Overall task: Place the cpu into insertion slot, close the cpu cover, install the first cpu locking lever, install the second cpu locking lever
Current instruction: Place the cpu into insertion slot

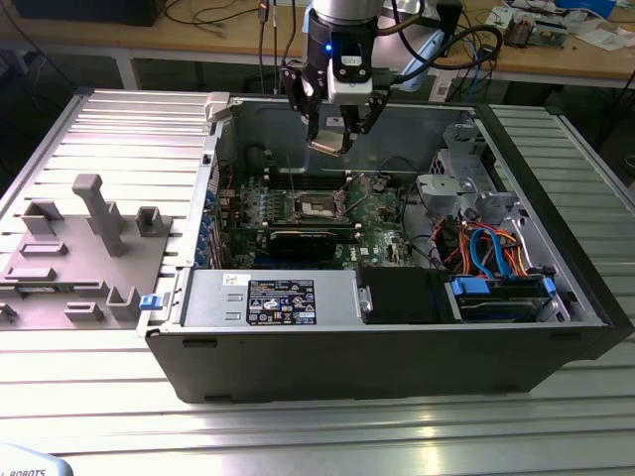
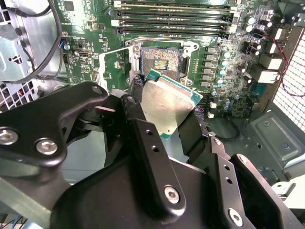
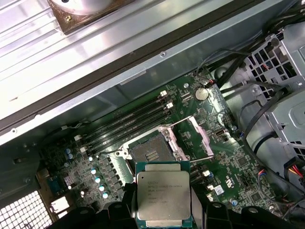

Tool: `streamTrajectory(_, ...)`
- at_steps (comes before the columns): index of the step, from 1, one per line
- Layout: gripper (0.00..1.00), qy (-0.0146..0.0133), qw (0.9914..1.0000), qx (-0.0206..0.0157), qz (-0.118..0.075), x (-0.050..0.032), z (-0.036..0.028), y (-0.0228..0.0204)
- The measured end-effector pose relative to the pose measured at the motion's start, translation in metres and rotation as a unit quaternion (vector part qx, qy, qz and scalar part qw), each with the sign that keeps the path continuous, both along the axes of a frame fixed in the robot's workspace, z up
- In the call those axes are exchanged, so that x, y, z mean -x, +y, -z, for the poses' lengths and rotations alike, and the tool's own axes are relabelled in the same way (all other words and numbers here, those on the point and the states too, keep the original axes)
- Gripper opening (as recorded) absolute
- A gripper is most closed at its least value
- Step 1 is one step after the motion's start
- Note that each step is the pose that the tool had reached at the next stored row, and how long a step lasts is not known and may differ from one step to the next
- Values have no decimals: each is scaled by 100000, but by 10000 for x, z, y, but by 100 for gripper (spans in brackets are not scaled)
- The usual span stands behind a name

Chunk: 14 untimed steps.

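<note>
My gripper (image 1: pixel 333 137) hangs inside the open computer case, shut on the cpu (image 1: pixel 325 145), a flat square chip with a silver-grey top. In both wrist views the black fingers (image 2: pixel 143 136) clamp two opposite edges of the cpu (image 2: pixel 169 105) (image 3: pixel 163 193). It is held in the air, tilted, above and just beside the insertion slot (image 2: pixel 158 59) (image 3: pixel 151 153) (image 1: pixel 316 206), whose dark centre lies bare. The cpu cover (image 3: pixel 193 136) (image 2: pixel 113 67) stands swung open beside the slot. Thin wire locking levers (image 3: pixel 183 120) are lifted up.
The green motherboard (image 1: pixel 382 223) lies on the case floor, with memory slots (image 2: pixel 174 19) beside the socket. A long black card (image 1: pixel 298 241), a power supply (image 1: pixel 268 297) and a drive bay with coloured cables (image 1: pixel 491 258) crowd the case. A grey fixture (image 1: pixel 94 213) stands at the exterior view's left.
</note>
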State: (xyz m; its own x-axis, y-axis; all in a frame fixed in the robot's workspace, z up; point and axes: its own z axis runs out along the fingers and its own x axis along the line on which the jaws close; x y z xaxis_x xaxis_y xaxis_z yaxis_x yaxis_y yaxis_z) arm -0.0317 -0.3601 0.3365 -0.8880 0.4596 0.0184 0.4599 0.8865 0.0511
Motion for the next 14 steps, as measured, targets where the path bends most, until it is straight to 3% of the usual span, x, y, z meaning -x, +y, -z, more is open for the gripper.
streamTrajectory(14, 54, 1, 99998, -1, 635, 0, 0, 0)
